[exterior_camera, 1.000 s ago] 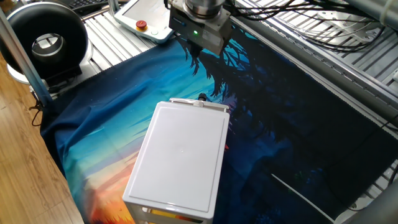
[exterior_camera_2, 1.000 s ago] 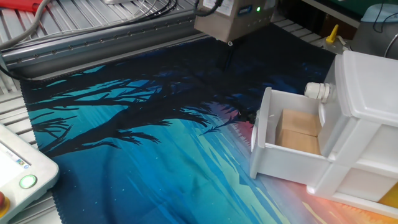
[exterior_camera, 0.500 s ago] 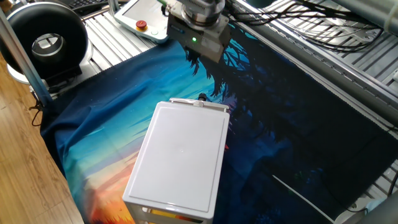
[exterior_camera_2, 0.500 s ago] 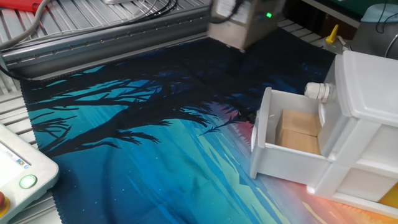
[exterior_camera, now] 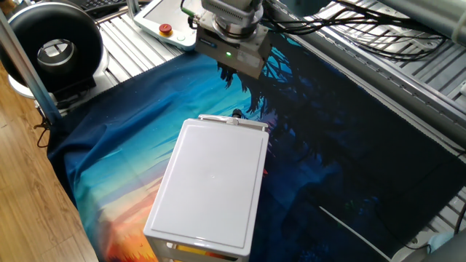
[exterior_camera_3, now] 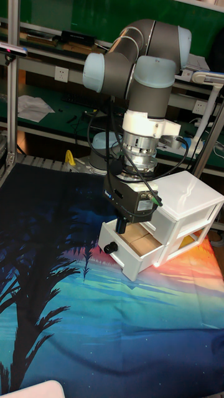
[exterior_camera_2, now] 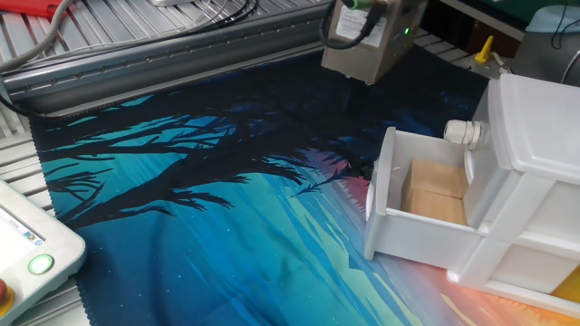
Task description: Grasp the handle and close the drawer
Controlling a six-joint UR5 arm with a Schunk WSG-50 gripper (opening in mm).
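Drawer (exterior_camera_2: 426,204) pulled open, claw (exterior_camera_3: 122,225) above it (grip state unclear), handle (exterior_camera_3: 110,247) untouched.

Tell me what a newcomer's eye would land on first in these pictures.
First, the vivid blue-to-orange cloth printed with black tree silhouettes, which covers the table. Next, the white drawer standing pulled open from its box at the cloth's orange end, with a brown block inside. Above it hangs the gripper, a green light on its housing, not yet on the handle; its jaws are too dark to read.
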